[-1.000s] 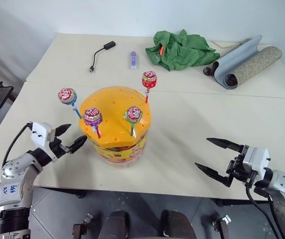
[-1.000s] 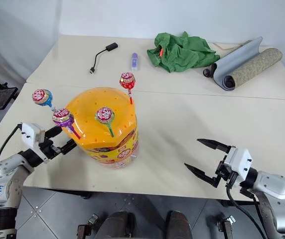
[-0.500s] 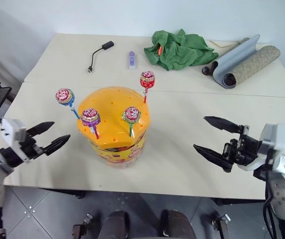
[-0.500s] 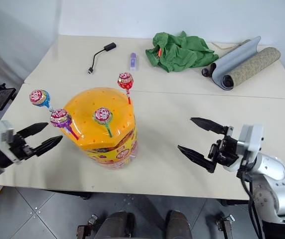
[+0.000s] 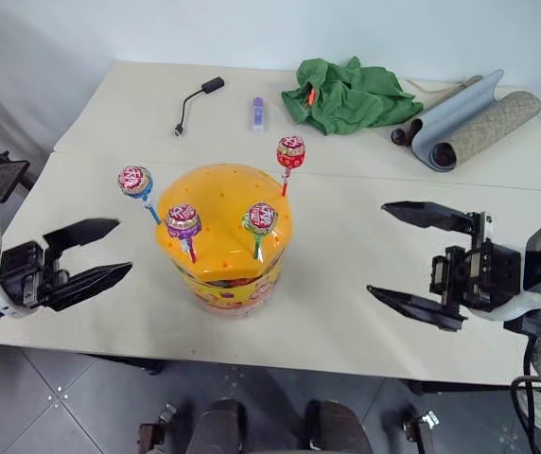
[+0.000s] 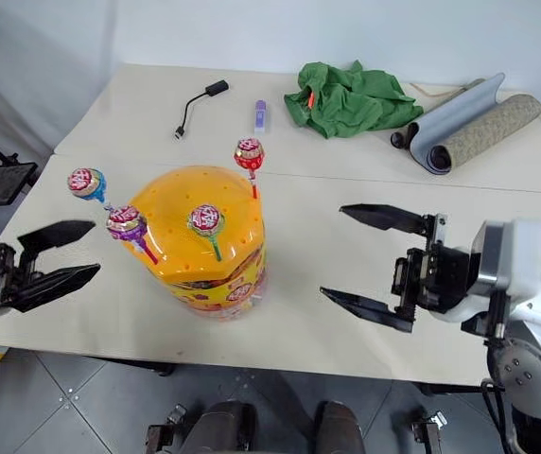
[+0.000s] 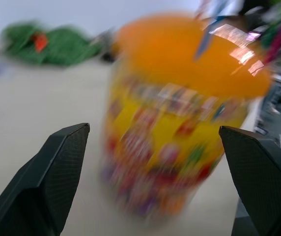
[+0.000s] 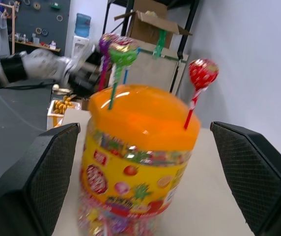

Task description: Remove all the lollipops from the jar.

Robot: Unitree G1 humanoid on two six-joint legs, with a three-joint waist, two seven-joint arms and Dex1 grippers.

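Observation:
The jar [image 5: 223, 248] is a squat tub with an orange domed lid and a printed yellow band, standing near the table's front edge. Several lollipops stand in holes in its lid: one on a blue stick [image 5: 134, 180] at the left, a purple one [image 5: 183, 220], one on a green stick [image 5: 260, 218] and a red one [image 5: 289, 151] at the back right. My left gripper [image 5: 121, 248] hovers open to the left of the jar, pointing at it, clear of it. To the jar's right my right gripper [image 5: 377, 249] is open wide, also facing the jar [image 8: 140, 142], with nothing between its fingers.
At the back of the table [image 5: 346, 236] lie a crumpled green cloth [image 5: 346, 93], two rolled mats [image 5: 469, 118], a black cable adapter [image 5: 200, 95] and a small purple stick [image 5: 258, 112]. The table's front edge runs just below both grippers.
Both arms have risen off the table. The left gripper drew back from the jar's side to the left. The right gripper lifted and swung inward to face the jar. Both stayed open.

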